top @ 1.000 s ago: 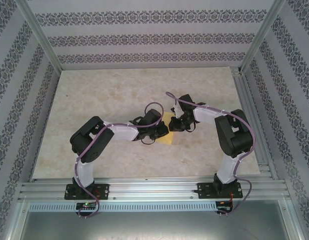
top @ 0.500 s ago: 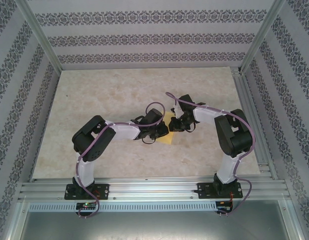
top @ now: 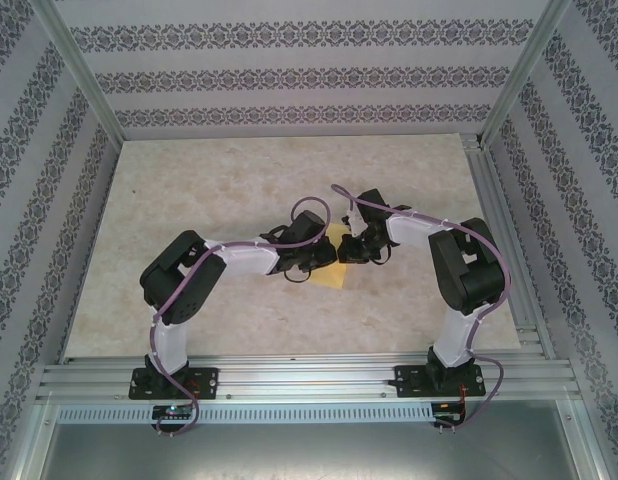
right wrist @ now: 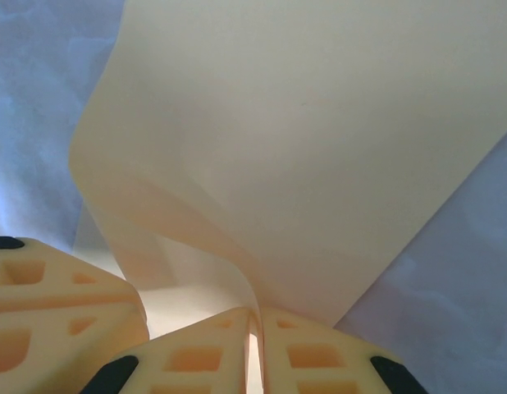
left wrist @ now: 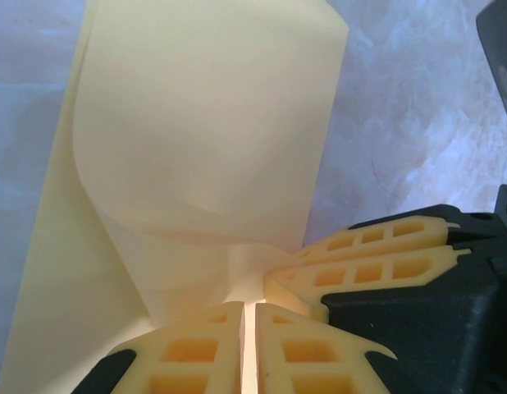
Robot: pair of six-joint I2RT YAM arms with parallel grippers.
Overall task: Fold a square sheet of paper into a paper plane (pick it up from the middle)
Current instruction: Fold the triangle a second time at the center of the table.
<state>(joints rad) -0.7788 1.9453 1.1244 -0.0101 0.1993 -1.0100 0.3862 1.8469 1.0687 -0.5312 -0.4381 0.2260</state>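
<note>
Both the left fingers [left wrist: 196, 357] and the right fingers [right wrist: 319, 361], we see, are pinched tight on a raised fold of the square sheet of paper [left wrist: 204, 123] in the middle of the desk [top: 189, 180], tips nearly touching, the sheet curling away beyond them.

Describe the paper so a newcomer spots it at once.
On the marbled table, look mid-table where the left gripper and right gripper meet. Pinched by both is the square sheet of paper: thin, pale yellow, bowed upward, the only soft thing among rigid robot parts.
</note>
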